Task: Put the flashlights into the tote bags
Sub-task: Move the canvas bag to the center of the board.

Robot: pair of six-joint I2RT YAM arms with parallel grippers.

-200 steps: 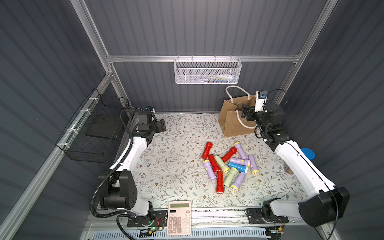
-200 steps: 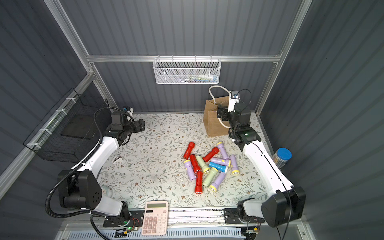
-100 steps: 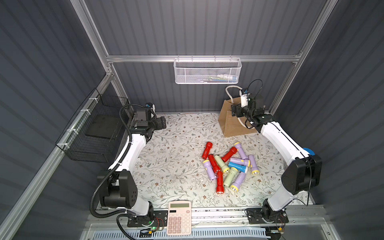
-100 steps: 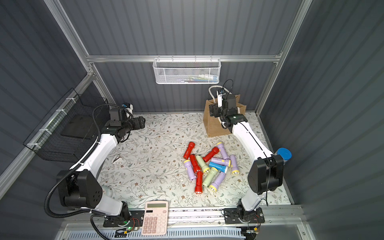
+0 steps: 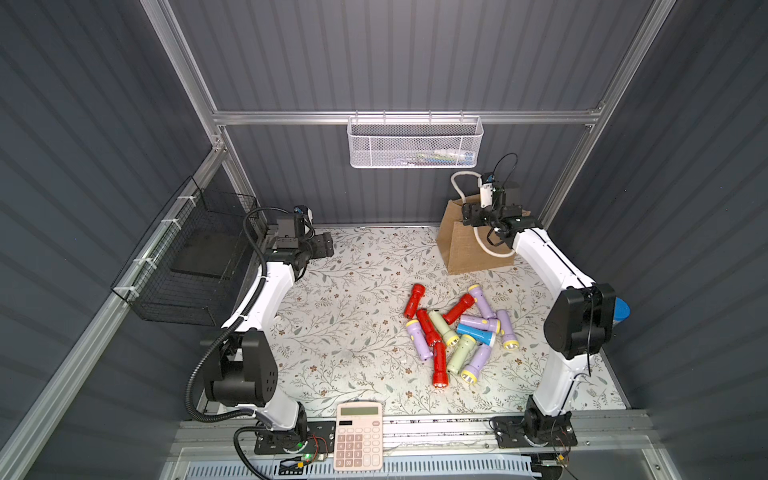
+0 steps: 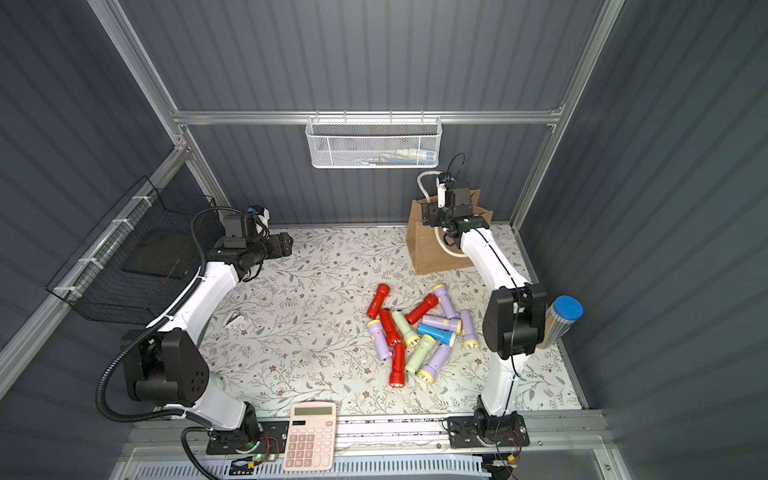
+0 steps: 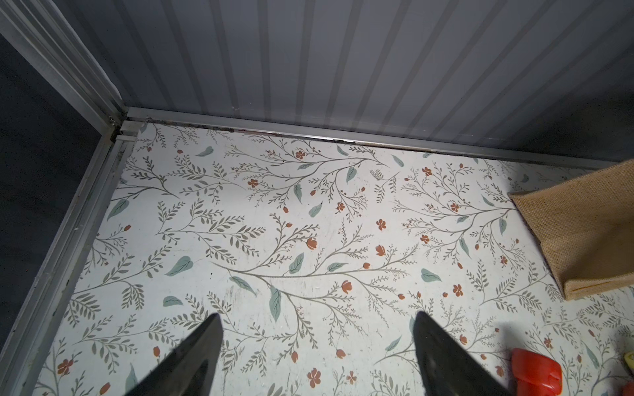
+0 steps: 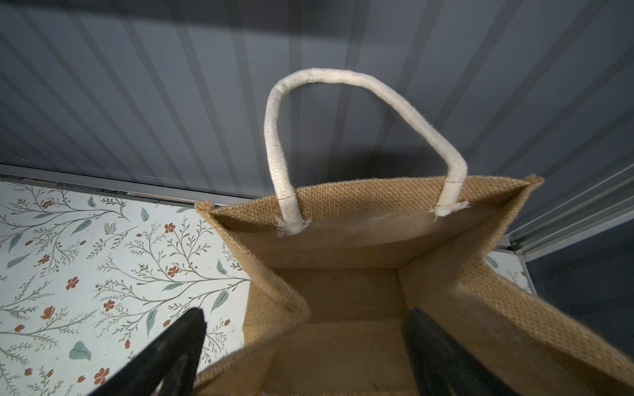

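Left gripper [image 7: 316, 314] hung spread and empty over the bare floral mat [image 5: 353, 291], far left. Flashlights [image 5: 444, 329] lay heaped on the mat right of centre, twelve counted, none lifted. Tote bag [image 5: 461, 249] stood upright in the far right corner. Right gripper [image 8: 305, 315] sat over its mouth, jaws parted, gripping nothing. Bag interior appeared empty, though its floor was only partly visible. Task judged unstarted: every flashlight left to move.

Lab test cell; grey ribbed walls [image 5: 374, 54], aluminium frame [image 5: 407, 117], robot arms [image 5: 272, 291]

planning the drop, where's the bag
In both top views the bag sits in the far right corner by the back wall, under the right gripper, behind the flashlights.
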